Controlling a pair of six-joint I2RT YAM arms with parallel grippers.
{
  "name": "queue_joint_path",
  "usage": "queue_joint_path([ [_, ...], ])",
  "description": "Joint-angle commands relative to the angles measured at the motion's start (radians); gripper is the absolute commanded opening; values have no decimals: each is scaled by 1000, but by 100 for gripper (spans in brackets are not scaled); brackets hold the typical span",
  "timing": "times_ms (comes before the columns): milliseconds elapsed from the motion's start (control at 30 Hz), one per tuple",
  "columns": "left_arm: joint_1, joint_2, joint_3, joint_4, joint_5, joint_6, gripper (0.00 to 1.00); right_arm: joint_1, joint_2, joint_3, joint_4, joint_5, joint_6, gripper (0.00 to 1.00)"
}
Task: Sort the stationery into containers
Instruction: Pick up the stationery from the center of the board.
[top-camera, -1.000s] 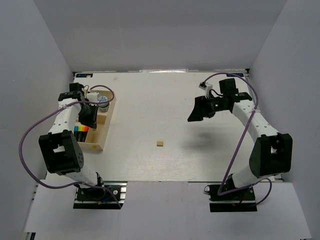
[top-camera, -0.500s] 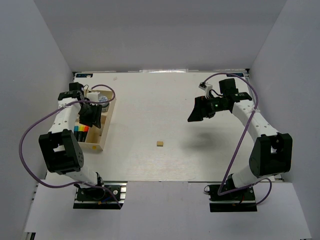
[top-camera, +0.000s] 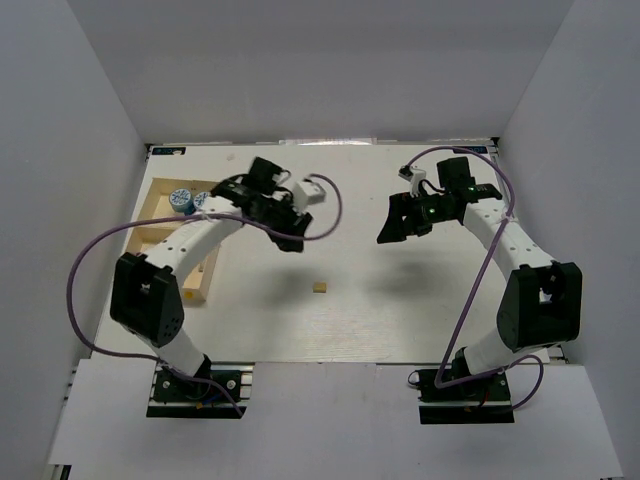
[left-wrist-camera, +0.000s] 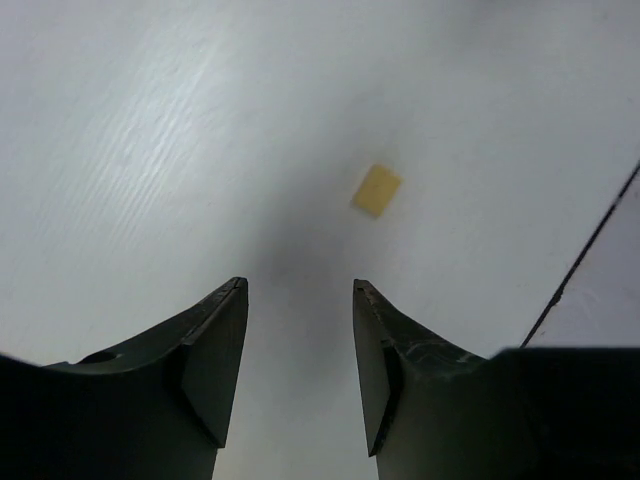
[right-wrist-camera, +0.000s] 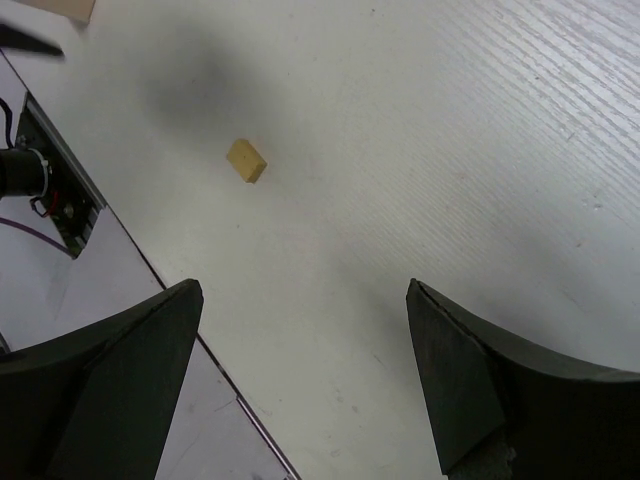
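simply small tan eraser block (left-wrist-camera: 377, 190), flat, rectangular

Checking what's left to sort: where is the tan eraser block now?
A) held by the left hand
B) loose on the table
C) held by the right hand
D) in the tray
B: the tan eraser block lies on the table, apart from the tray; the left hand and right hand are open and empty.

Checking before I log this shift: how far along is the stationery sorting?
Done: two blue-and-white rolls sit in the tray's far compartment; the left arm hides the rest of the tray. In hand: nothing; the left gripper hovers open and empty near the tan eraser, and the right gripper is open too. Left: that eraser, lying on the table.
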Motion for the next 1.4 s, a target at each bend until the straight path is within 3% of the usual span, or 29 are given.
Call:
queue_joint_path([
  [0,-110,36,-25,94,18,66,57,-12,-4,26,9,34,-3,88],
  [167,-196,89,-34,135,36,184,62,-31,13,9,-3,98,-8,89],
  [333,-260,134,-76,173,-69,241,64,-51,30,6,5,105,1,89],
  [1100,-403,189,-247,332,-211,311,64,-77,30,-1,8,91,3,89],
  [1233,-412,200,-261,346,-231,310,55,-77,30,-3,6,94,5,89],
  [1367,-412,185,-283,384,-249,278,36,-78,22,-12,11,94,4,89],
])
